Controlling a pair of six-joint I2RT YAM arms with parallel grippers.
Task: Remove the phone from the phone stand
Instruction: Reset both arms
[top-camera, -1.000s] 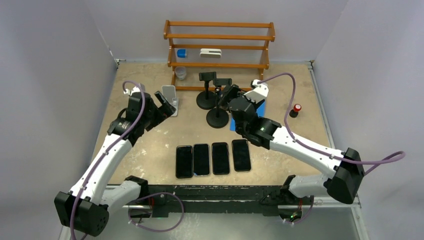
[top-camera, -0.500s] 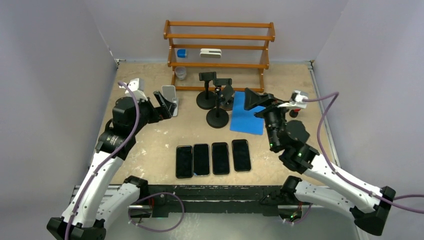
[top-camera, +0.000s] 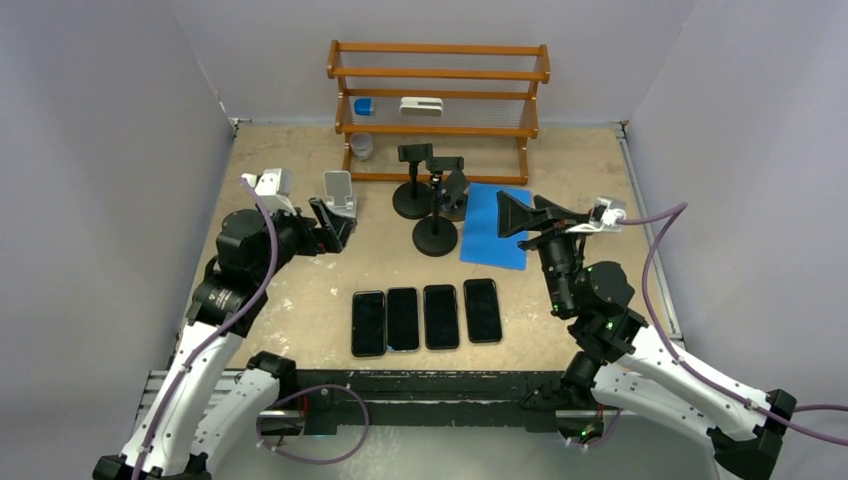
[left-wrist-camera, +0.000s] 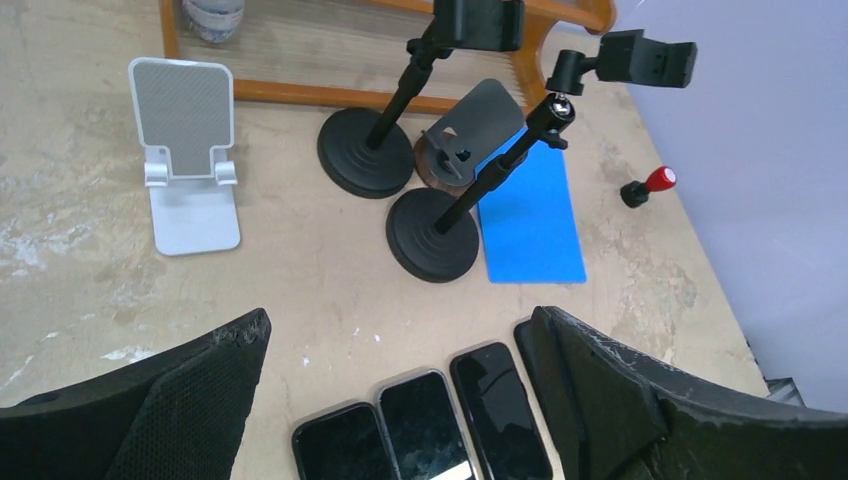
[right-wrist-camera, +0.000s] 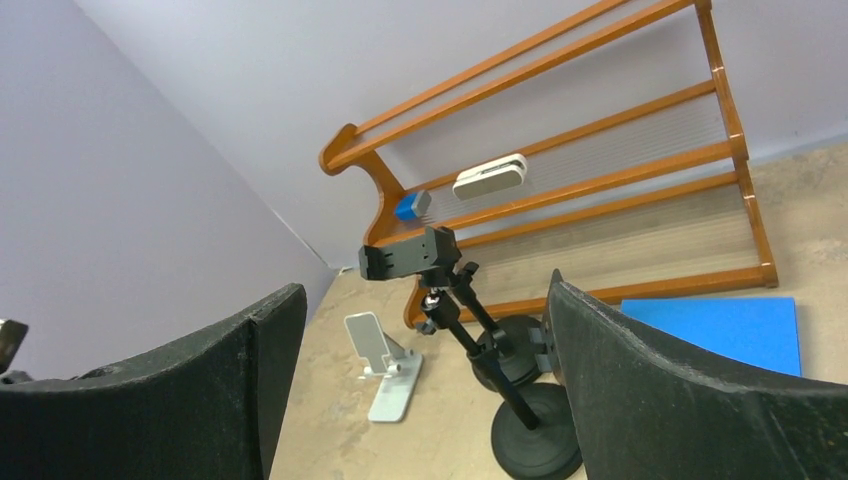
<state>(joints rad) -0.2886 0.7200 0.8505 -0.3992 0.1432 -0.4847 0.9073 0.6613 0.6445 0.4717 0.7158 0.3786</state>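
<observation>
The left gripper (top-camera: 334, 222) is fully open and holds nothing. It hangs just short of the white folding stand (top-camera: 340, 190). One second ago its fingers were right against that stand, and the left arm has since drawn back toward the near edge and risen. The white folding stand stands upright in the same place as before. The four phones (top-camera: 441, 316) lie flat, face up, side by side in a row on the table (top-camera: 300, 300) near its front edge. They are well apart from every stand and have not shifted. The two black pole stands (top-camera: 436, 215) stand in front of the wooden rack (top-camera: 440, 75), with their positions unchanged. The blue mat (top-camera: 490, 240), partly covered by the right arm one second ago, now lies mostly in view. The right gripper (top-camera: 508, 215) is wide open and empty. One second ago it was reaching in at the black pole stands. It has since swung out to the right and now hangs above the right edge of the blue mat, its fingers pointing left.
</observation>
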